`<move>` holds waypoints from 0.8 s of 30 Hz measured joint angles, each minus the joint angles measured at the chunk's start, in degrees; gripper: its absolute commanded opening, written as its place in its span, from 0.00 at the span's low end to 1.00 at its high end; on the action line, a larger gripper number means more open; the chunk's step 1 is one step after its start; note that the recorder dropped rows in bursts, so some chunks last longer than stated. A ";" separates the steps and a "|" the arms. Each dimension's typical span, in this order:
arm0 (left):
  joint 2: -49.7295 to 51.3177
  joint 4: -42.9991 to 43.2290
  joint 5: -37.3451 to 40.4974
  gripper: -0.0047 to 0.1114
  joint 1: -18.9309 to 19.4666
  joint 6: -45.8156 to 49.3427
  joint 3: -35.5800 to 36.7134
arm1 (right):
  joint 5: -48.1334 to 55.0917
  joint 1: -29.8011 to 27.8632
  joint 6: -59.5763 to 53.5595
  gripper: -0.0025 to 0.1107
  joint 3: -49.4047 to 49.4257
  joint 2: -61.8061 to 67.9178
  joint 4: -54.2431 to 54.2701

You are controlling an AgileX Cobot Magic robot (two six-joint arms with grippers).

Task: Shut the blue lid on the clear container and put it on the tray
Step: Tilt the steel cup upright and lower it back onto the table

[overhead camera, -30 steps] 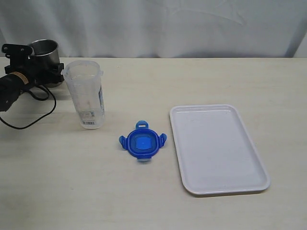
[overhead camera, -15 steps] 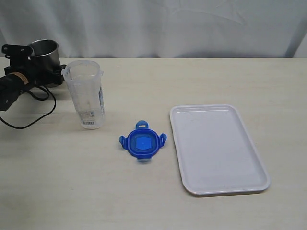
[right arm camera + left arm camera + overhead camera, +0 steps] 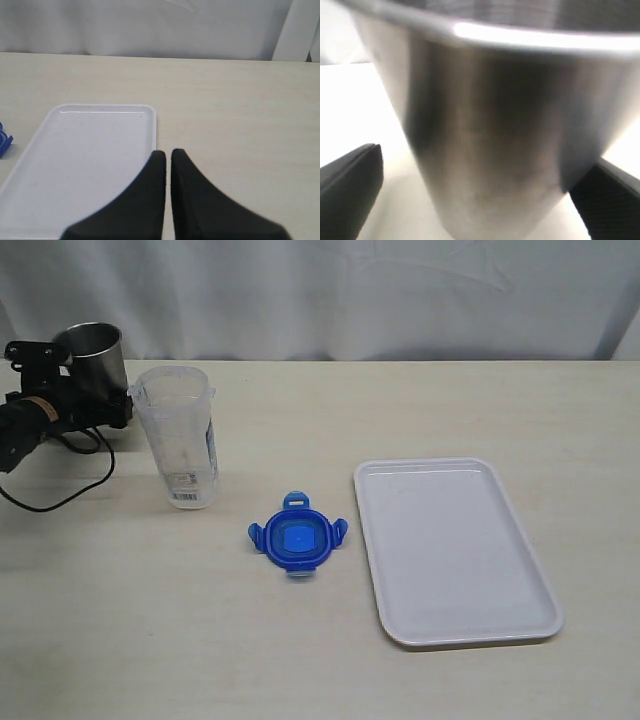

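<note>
The clear container (image 3: pixel 183 440) stands upright and uncovered at the left of the table. The blue lid (image 3: pixel 296 542) lies flat on the table between it and the white tray (image 3: pixel 455 550); a sliver of the lid (image 3: pixel 4 140) also shows in the right wrist view. My left gripper (image 3: pixel 108 405) is open at the far left, its jaws on either side of the grey steel cup (image 3: pixel 485 125) with a gap showing on one side. My right gripper (image 3: pixel 167 152) is shut and empty in front of the tray; it is out of the exterior view.
The steel cup (image 3: pixel 95 352) stands just behind and left of the container. A black cable (image 3: pixel 60 495) loops on the table below my left arm. A white curtain closes off the back of the table.
My left arm has moved slightly lower beside the steel cup. The cup, container, lid and tray have not moved.
</note>
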 measured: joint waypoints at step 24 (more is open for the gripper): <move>-19.12 0.00 10.28 0.89 0.00 -0.37 13.92 | 0.00 0.00 0.00 0.06 0.00 0.00 0.00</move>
